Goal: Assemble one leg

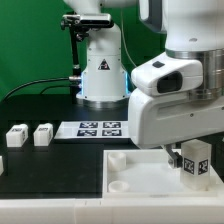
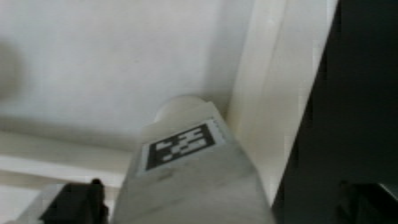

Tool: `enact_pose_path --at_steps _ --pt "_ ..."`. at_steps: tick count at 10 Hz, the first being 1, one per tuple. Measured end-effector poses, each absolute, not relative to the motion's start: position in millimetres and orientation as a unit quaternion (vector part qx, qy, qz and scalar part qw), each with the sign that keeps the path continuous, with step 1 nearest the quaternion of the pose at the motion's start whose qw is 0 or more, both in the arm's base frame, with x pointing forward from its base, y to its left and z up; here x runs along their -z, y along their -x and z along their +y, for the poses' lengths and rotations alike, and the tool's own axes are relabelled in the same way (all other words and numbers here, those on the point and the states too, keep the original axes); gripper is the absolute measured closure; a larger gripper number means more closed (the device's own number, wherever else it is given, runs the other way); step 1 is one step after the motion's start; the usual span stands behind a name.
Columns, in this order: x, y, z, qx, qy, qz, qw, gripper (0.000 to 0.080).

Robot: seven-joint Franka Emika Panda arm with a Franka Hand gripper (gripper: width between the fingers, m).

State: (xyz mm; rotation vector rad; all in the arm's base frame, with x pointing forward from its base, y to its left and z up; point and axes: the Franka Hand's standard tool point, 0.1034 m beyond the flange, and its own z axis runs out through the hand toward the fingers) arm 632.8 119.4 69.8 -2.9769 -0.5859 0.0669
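Note:
My gripper (image 1: pixel 192 153) is open around a leg (image 1: pixel 197 168), a small white block with a black-and-white marker on its face. The leg stands upright on the exterior view's right end of the large flat white square piece (image 1: pixel 140 172). In the wrist view the leg (image 2: pixel 192 160) is between the dark fingers (image 2: pixel 73 204), with the white piece (image 2: pixel 107 80) behind it. The leg touches the piece. Two more legs (image 1: pixel 17 136) (image 1: pixel 43 133) lie on the black table at the exterior view's left.
The marker board (image 1: pixel 98 128) lies on the table in front of the arm's white base (image 1: pixel 100 70). The white piece has round sockets (image 1: pixel 119 184) near its left corners. A green backdrop stands behind.

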Motion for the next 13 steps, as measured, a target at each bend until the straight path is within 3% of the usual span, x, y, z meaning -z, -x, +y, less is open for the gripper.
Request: enact_pose_path --at_steps 3,5,6,7,9,13 --pt "-69.2 -633.0 118.0 -0.021 0.977 -0.207 0.054 0.015" --pt "-68.8 -632.9 117.8 -0.021 0.977 -0.206 0.054 0.0407" --pt "-68.7 -632.9 117.5 -0.021 0.977 -0.206 0.054 0.0407" --pt "-68.6 -633.0 117.3 -0.022 0.979 -0.193 0.054 0.0508" --pt "-68.7 -633.5 117.4 -0.023 0.986 -0.155 0.054 0.0506" --pt "-67.8 -633.7 118.2 -0.035 0.988 0.147 0.039 0.0506"
